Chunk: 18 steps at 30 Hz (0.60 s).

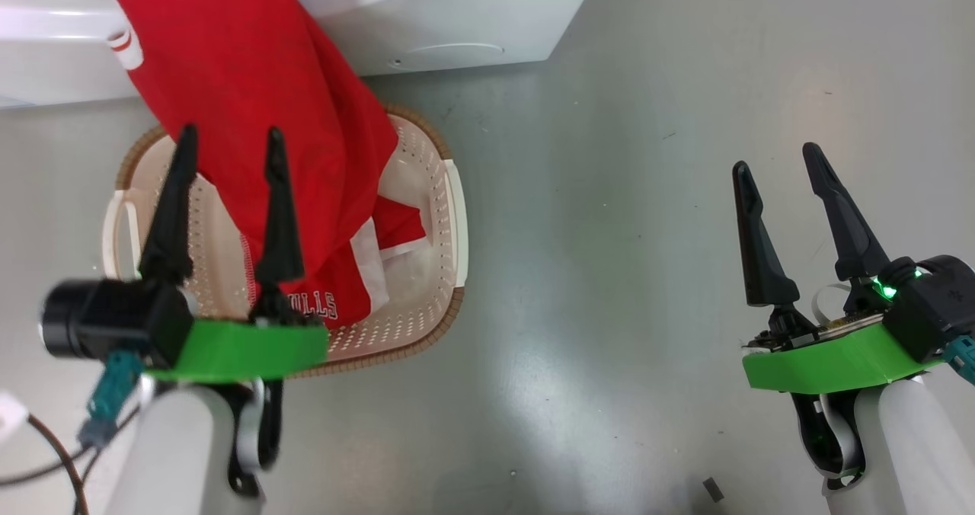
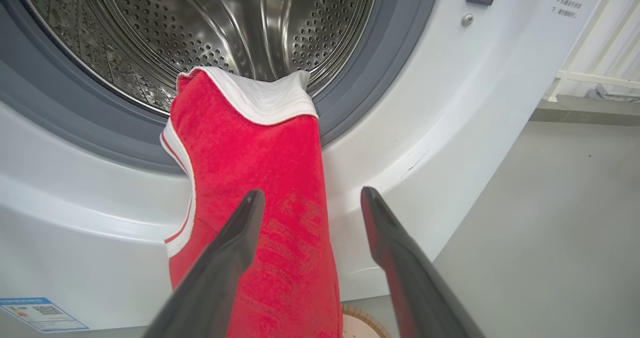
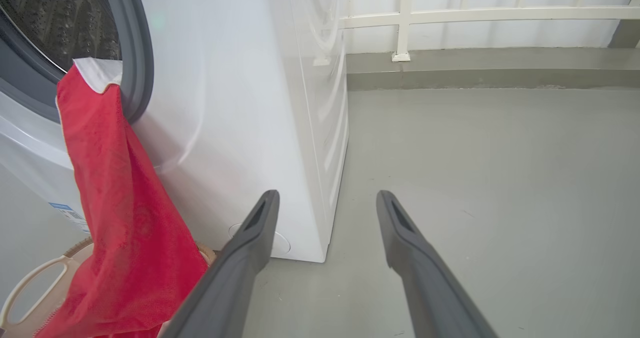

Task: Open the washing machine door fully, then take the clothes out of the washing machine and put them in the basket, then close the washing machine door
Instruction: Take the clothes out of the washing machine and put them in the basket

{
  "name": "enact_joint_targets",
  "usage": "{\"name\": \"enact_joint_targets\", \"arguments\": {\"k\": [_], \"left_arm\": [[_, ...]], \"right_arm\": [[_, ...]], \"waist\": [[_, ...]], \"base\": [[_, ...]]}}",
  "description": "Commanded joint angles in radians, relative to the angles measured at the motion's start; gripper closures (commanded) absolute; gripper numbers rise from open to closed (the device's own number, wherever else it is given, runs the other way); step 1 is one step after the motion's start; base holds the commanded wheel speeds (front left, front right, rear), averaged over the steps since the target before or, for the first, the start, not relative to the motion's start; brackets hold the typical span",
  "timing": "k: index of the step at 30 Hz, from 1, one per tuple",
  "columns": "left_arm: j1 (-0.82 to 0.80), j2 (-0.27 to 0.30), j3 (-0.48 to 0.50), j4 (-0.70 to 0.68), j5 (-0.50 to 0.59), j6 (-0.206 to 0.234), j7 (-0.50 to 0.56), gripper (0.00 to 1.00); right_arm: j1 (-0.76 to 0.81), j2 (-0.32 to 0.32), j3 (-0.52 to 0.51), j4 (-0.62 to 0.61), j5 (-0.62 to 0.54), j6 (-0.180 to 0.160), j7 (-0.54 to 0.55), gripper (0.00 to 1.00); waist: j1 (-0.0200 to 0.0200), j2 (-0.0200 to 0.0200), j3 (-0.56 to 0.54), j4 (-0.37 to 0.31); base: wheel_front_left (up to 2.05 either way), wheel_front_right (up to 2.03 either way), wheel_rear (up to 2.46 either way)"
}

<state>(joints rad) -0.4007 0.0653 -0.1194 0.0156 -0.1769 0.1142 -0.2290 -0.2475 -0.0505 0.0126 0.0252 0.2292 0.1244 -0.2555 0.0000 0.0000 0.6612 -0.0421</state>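
left pincer (image 1: 231, 129): wide apart, empty | right pincer (image 1: 775, 157): wide apart, empty

Smooth grey floor (image 1: 609, 286) with a soft sheen and a few dark specks; 1 small dark scrap (image 1: 713, 489) lies near. Far off, a white railing (image 3: 450, 15) of upright bars stands on a grey raised kerb (image 3: 475, 75). Light is even, diffuse.

The left gripper (image 1: 231, 129) and right gripper (image 1: 774, 157) each carry two long, tapered black fingers (image 1: 169, 218) on a bright green bracket (image 1: 244, 347), above a pale grey forearm (image 1: 183, 454). A black cylindrical wrist camera (image 1: 76, 323) has a teal connector (image 1: 114, 393). A green light (image 1: 883, 289) glows on the right wrist.
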Motion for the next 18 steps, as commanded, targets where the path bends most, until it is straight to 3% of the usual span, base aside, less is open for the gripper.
{"name": "enact_joint_targets", "arguments": {"k": [1, 9, 18], "left_arm": [[-0.031, 0.031, 0.037, 0.016, 0.0, -0.002, 0.006, 0.0], [-0.162, 0.067, 0.059, 0.168, -0.007, -0.007, 0.029, 0.0], [-0.358, 0.097, 0.078, 0.434, -0.037, -0.029, 0.032, 0.0]], "right_arm": [[0.019, 0.0, 0.026, -0.018, 0.007, 0.006, -0.006, 0.0], [0.014, 0.0, 0.03, -0.014, 0.015, 0.006, -0.006, 0.0], [0.0, 0.0, 0.052, -0.006, 0.029, 0.006, -0.006, 0.0]], "waist": [[0.0, 0.0, 0.0, -0.008], [0.0, 0.0, 0.002, -0.026], [0.0, 0.0, 0.01, -0.048]], "base": [[0.0, 0.0, 0.0], [0.0, 0.0, 0.0], [0.0, 0.0, 0.0]]}}
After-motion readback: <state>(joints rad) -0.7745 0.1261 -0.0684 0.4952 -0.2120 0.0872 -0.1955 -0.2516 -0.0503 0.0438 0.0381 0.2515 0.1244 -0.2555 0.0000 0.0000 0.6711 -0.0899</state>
